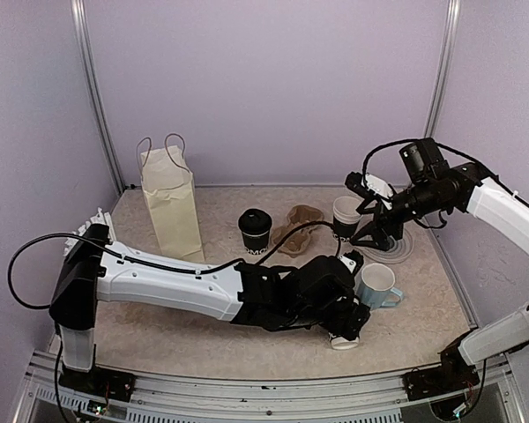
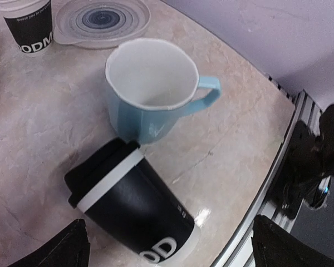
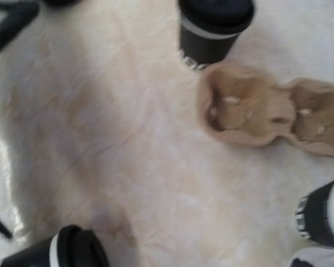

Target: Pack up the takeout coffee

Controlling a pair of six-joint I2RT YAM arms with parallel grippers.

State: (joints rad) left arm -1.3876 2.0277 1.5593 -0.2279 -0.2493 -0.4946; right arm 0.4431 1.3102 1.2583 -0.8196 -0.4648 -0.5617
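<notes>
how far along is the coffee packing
Nothing packed yet: the cardboard carrier holds no cup. In hand: the open left pincer hovers over a lidded cup lying by the mug. Left: packing it and the upright cup.

Even, diffuse light is filling the cell. Lilac back wall [image 1: 264, 88] is closing off 12 o'clock. Left upright [image 1: 95, 97] is standing at 11, right upright [image 1: 439, 79] at 1. Marbled beige tabletop [image 1: 203, 345] is catching faint glare. Aluminium rail [image 1: 264, 389] is running along 6 o'clock.
</notes>
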